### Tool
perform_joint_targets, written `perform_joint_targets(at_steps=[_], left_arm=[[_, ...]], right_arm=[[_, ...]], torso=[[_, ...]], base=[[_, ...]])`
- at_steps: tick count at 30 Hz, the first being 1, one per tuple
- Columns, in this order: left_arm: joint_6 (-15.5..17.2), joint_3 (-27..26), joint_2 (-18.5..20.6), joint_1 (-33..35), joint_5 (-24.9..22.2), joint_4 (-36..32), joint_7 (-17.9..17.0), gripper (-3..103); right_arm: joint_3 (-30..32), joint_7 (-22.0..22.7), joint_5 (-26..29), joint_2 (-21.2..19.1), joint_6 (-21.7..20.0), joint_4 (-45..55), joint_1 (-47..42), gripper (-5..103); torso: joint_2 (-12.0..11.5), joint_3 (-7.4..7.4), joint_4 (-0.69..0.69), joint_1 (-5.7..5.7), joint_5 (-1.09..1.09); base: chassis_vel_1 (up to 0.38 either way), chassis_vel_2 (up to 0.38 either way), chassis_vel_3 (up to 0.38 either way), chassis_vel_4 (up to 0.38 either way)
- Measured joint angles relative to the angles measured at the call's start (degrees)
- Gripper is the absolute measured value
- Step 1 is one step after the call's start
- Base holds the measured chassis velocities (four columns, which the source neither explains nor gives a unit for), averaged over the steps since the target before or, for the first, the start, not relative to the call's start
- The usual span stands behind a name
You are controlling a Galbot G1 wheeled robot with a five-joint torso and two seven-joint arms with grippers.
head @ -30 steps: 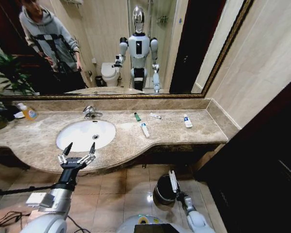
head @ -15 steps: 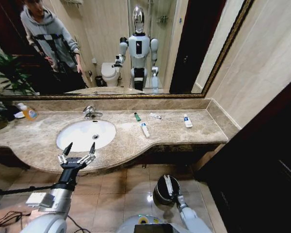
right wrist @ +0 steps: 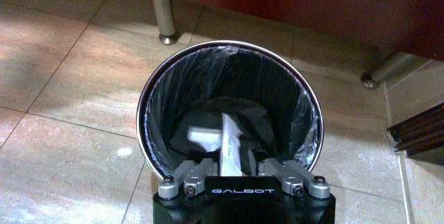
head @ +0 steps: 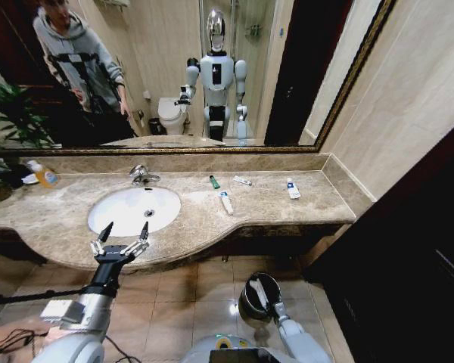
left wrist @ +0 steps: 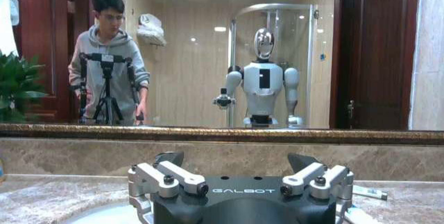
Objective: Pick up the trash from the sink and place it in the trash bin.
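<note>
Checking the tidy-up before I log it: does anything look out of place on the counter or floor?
Yes. Four small tubes and packets lie loose on the stone counter right of the sink: a green-ended one, a flat packet, a white tube and a blue-capped tube. Nothing is spilled.

Bathroom indicated: marbled bench [head: 272, 204] with white sink [head: 129, 209] and faucet [head: 142, 175], wide framed mirror [head: 212, 76]; toilet [head: 171, 115] and shower enclosure [left wrist: 277, 63] reflected; tiled floor [right wrist: 62, 83].
</note>
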Motion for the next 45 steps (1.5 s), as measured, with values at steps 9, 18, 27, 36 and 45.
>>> perform_joint_targets(at_steps=[9, 18, 27, 36, 45], left_arm=[[0.0, 0.0, 0.0, 0.0, 0.0, 0.0, 0.0, 100], [0.0, 0.0, 0.0, 0.0, 0.0, 0.0, 0.0, 100], [0.0, 0.0, 0.0, 0.0, 0.0, 0.0, 0.0, 100], [0.0, 0.0, 0.0, 0.0, 0.0, 0.0, 0.0, 100], [0.0, 0.0, 0.0, 0.0, 0.0, 0.0, 0.0, 100]], right_arm=[[0.05, 0.18, -0.08, -0.05, -0.11, 2.01, -1.11, 58], [0.25, 1.16, 0.27, -0.19, -0.02, 8.01, -3.82, 90], [0.86, 0.79, 0.15, -0.5, -0.58, 19.1, -10.14, 100], [2.08, 1.07, 0.89, -0.5, 2.7, 31.05, -17.6, 100], [4.17, 6.83, -2.62, -1.19, 11.21, 45.87, -24.64, 100]], torso=[[0.0, 0.0, 0.0, 0.0, 0.0], [0.0, 0.0, 0.0, 0.0, 0.0], [0.0, 0.0, -0.01, 0.0, 0.01], [0.0, 0.0, 0.0, -0.01, 0.01], [0.0, 0.0, 0.01, -0.01, -0.01]], base=[[0.0, 0.0, 0.0, 0.0], [0.0, 0.0, 0.0, 0.0], [0.0, 0.0, 0.0, 0.0], [0.0, 0.0, 0.0, 0.0], [0.0, 0.0, 0.0, 0.0]])
